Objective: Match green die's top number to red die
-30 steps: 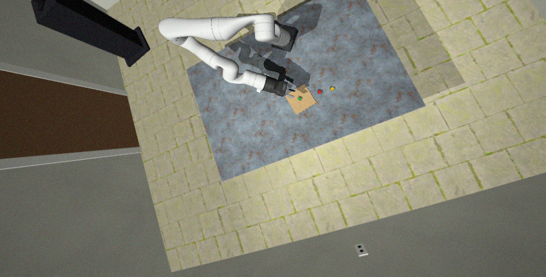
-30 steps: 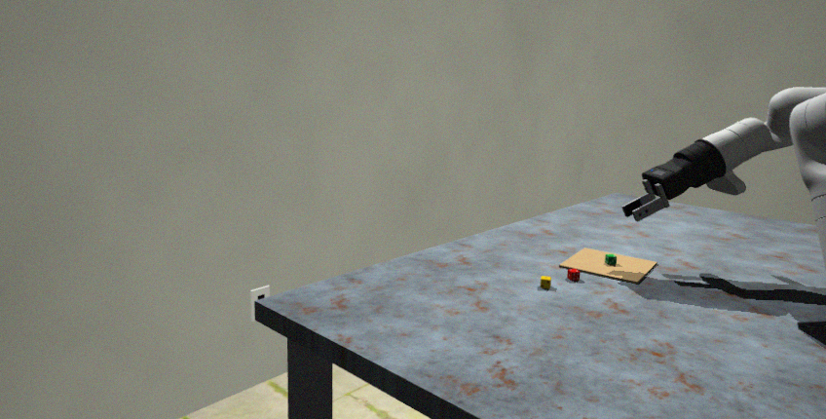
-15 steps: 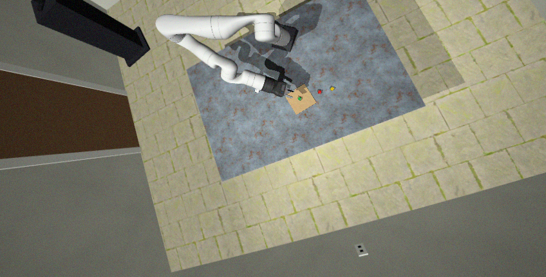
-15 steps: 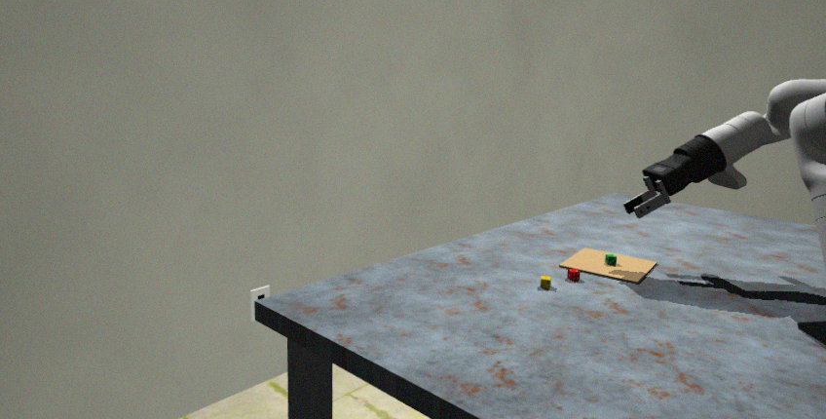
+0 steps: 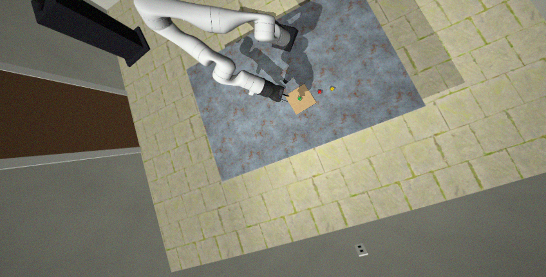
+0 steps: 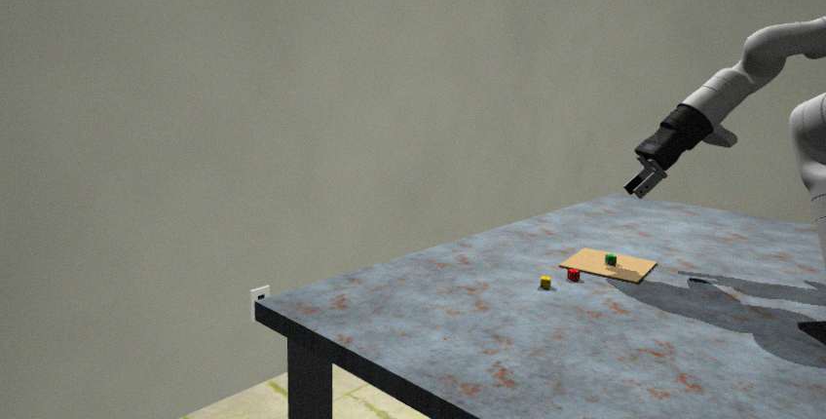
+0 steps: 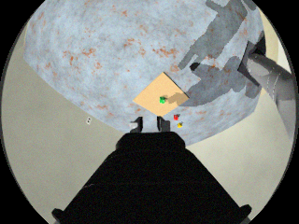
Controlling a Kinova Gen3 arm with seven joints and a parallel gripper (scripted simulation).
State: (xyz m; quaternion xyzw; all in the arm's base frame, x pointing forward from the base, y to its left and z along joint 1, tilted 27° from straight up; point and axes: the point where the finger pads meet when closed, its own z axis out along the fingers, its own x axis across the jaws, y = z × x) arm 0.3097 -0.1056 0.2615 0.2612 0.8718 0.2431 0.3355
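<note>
The green die [image 5: 299, 98] [image 6: 610, 258] [image 7: 163, 100] sits on the tan mat [image 5: 307, 105] [image 6: 585, 259] [image 7: 153, 91], which lies flat on the table. The red die [image 5: 319, 91] [image 6: 573, 274] [image 7: 176, 118] lies on the table just beside the mat. The yellow die [image 5: 332, 88] [image 6: 544, 282] [image 7: 179, 125] lies a little beyond the red one. My gripper [image 6: 639, 186] [image 5: 283, 96] [image 7: 149, 121] is open and empty. It hangs high above the table, well above and to the side of the mat. The numbers on the dice are too small to read.
The grey, rust-spotted table [image 6: 464, 322] [image 5: 260, 128] has its near corner at the left in the exterior view. The arm's shadow falls across the table beside the mat. A dark box [image 5: 84, 21] stands off the table well away from the arm's base.
</note>
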